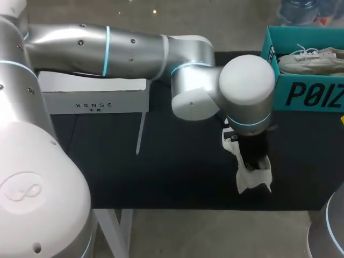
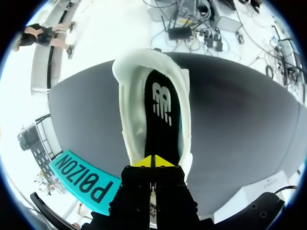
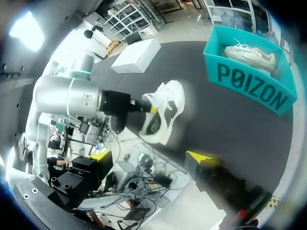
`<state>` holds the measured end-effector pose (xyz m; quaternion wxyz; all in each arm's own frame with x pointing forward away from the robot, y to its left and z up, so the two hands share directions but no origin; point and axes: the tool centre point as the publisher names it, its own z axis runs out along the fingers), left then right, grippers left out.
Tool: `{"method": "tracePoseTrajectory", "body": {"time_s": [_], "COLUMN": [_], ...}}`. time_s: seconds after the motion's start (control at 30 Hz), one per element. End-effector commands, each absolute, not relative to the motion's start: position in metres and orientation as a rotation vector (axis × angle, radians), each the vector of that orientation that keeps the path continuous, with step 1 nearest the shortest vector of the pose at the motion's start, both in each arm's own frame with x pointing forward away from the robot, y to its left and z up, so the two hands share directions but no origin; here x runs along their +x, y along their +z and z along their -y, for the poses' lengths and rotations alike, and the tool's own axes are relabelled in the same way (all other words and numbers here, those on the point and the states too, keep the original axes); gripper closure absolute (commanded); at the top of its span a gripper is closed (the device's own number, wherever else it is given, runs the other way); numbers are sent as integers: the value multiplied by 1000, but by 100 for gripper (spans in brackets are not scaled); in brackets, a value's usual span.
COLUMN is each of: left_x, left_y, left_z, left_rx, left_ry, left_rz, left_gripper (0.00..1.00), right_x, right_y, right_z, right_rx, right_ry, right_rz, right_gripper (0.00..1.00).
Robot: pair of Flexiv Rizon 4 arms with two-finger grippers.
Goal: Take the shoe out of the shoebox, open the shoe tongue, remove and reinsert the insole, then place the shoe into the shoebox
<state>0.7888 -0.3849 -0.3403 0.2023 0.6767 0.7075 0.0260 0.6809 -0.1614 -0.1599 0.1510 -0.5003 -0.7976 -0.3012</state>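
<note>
A white shoe rests on the black mat, near the table's front edge. My left gripper is shut at its tongue; the arm reaches in from the left past the middle. In the left wrist view the yellow tips are closed at the tongue of the shoe, and its black insole lies inside. The teal shoebox stands at the back right with a second white shoe in it. My right gripper is open and holds nothing. It stays well back from the held shoe and the shoebox.
A white box stands at the back left, also visible in the right wrist view as the white box. A thin white strip leans from it onto the black mat. My right arm's base shows at the front right corner.
</note>
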Motion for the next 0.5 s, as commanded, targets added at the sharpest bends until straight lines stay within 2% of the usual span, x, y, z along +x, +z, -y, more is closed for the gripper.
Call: {"method": "tracePoseTrajectory", "body": {"time_s": [0.03,0.1,0.13,0.17,0.2,0.23,0.5], "left_x": [789,789,788,788,788,788,786], "left_y": [-350,-350,-350,-349,-349,-349,-352], "left_z": [391,391,390,389,389,388,386], "left_rx": [1896,1892,1880,1883,1885,1886,1904], "left_ry": [80,71,87,89,92,95,90], "left_rz": [-1973,-1973,-1966,-1968,-1977,-1980,-1982], "left_gripper": [100,100,95,62,24,0,0], "right_x": [681,681,681,681,681,681,681], "right_y": [-160,-160,-160,-160,-160,-160,-160], "right_z": [161,161,161,161,161,161,161], "right_rx": [-1438,-1438,-1438,-1438,-1438,-1438,-1438], "right_ry": [-862,-862,-862,-862,-862,-862,-862], "right_rz": [2290,2290,2290,2290,2290,2290,2290], "right_gripper": [0,0,0,0,0,0,0]}}
